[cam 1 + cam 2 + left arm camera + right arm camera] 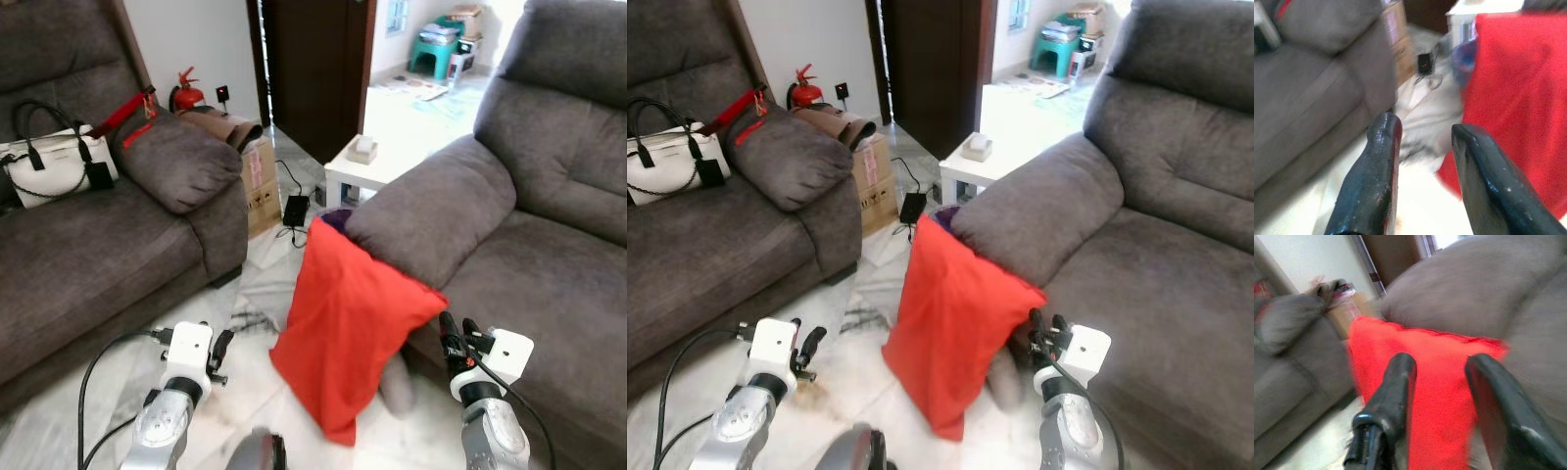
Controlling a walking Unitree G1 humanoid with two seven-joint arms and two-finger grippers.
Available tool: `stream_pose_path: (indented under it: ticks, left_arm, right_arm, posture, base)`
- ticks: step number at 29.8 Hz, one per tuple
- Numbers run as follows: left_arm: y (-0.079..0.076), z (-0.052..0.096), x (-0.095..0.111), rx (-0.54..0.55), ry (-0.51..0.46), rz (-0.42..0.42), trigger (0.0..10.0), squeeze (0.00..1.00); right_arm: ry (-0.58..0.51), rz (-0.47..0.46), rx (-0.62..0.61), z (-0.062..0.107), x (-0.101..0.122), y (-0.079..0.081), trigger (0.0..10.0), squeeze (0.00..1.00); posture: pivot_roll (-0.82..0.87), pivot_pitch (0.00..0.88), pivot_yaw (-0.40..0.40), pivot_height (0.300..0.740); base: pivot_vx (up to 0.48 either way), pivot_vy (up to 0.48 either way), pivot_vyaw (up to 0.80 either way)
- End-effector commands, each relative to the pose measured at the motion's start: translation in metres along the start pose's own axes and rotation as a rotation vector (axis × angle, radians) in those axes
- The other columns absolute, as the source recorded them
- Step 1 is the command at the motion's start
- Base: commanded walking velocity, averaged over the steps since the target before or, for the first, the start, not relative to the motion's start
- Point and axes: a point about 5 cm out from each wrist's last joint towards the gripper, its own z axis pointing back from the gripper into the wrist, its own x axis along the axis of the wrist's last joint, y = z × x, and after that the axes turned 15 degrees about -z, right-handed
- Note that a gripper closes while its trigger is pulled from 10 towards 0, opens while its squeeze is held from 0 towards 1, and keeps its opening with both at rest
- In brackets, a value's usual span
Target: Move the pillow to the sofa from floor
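One red pillow [343, 333] leaning against sofa [529, 255]

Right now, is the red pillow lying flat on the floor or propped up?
Propped up. The red pillow stands on one corner on the floor, its upper part leaning against the armrest of the sofa on the robot's right.

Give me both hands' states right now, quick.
Left hand: open, holding nothing, low over the floor beside the red pillow.
Right hand: open, holding nothing, pointed at the pillow by the sofa arm.
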Motion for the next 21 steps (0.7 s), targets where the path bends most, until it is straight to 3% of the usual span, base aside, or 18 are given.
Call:
stream_pose_path:
  ticks: [1,10,21]
  left_arm:
    - [0.001,0.0059,-0.0113,0.0,0.05,0.005,10.0,0.0]
    - [0.0014,0.0048,-0.0107,-0.005,0.051,0.001,10.0,0.0]
    - [0.0016,0.0043,-0.0114,-0.011,0.057,-0.006,10.0,0.0]
  right_arm:
    - [0.009,-0.009,0.014,-0.0008,-0.0033,0.0051,10.0,0.0]
    - [0.019,-0.017,0.023,0.0003,-0.0065,0.0063,10.0,0.0]
    - [0.021,-0.022,0.025,0.0008,-0.0077,0.0069,10.0,0.0]
  posture:
    - [0.02,0.118,0.079,0.63]
    - [0.02,0.118,0.085,0.63]
    - [0.03,0.121,0.09,0.63]
  base:
    - [0.0,0.0,0.0]
    - [0.0,0.0,0.0]
    - [0.257,0.0,0.0]
